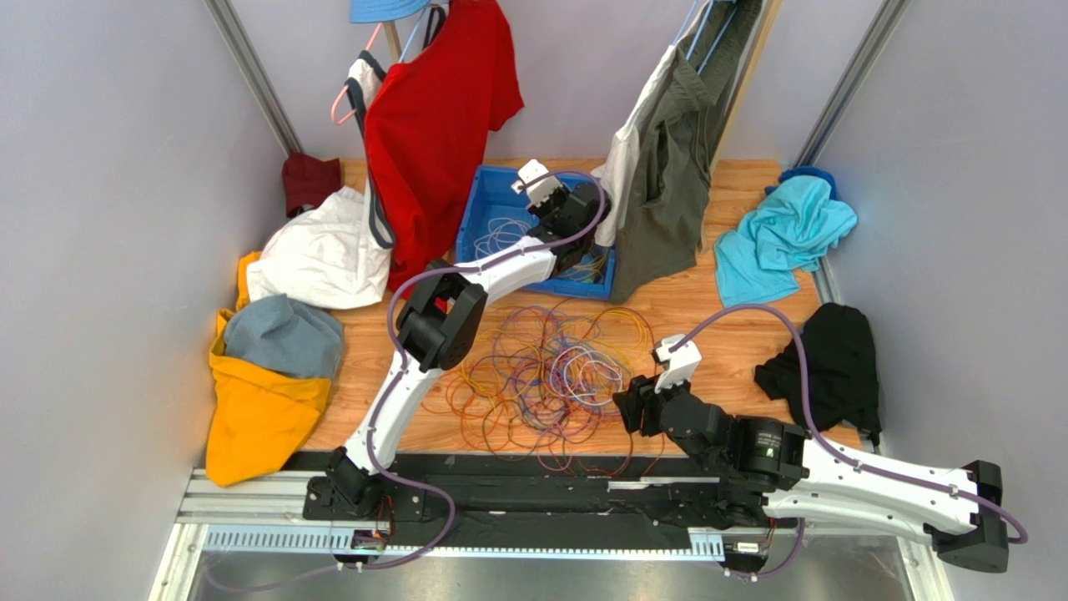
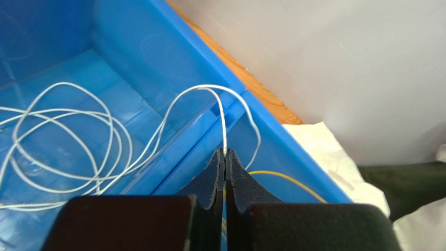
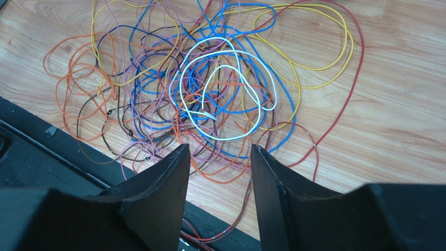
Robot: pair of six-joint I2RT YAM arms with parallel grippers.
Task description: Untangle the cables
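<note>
**A:** What surrounds the blue bin (image 1: 474, 219)?

**B:** Clothing on the left and right sides. A red shirt (image 1: 439, 113) hangs at its left end. An olive garment (image 1: 671, 163) hangs at its right end. Left of the bin lie a white cloth (image 1: 320, 257) and, nearer the arms, a yellow garment (image 1: 257, 420). Right of the bin lie a teal shirt (image 1: 784, 238) and a black garment (image 1: 834, 363). From overhead, the left arm covers the bin's right half.

**A:** Contents of the bin?

**B:** A divider (image 2: 193, 130) splits it into two compartments. One holds a white cable (image 2: 63, 130), coiled flat in several loops. The other holds a yellow cable (image 2: 285, 182), mostly hidden.

**A:** Left gripper (image 2: 225, 156)?

**B:** It is over the bin, above the divider, with its jaws pressed together. One strand of the white cable runs into the tips. It appears pinched there, though the contact point is too fine to confirm. From the tips that strand rises, arches over the divider and drops into the coils.

**A:** The other cables (image 3: 209, 94)?

**B:** They form one tangle on the wooden table (image 3: 398, 130), just on the near side of the bin. Orange, yellow, blue, purple, red and white loops cross one another. The heap lies flat, with its long axis parallel to the bin's long side.

**A:** Right gripper (image 3: 220, 151)?

**B:** It is at the right edge of the tangle. Its jaws are spread apart and aimed toward the tangle.
</note>
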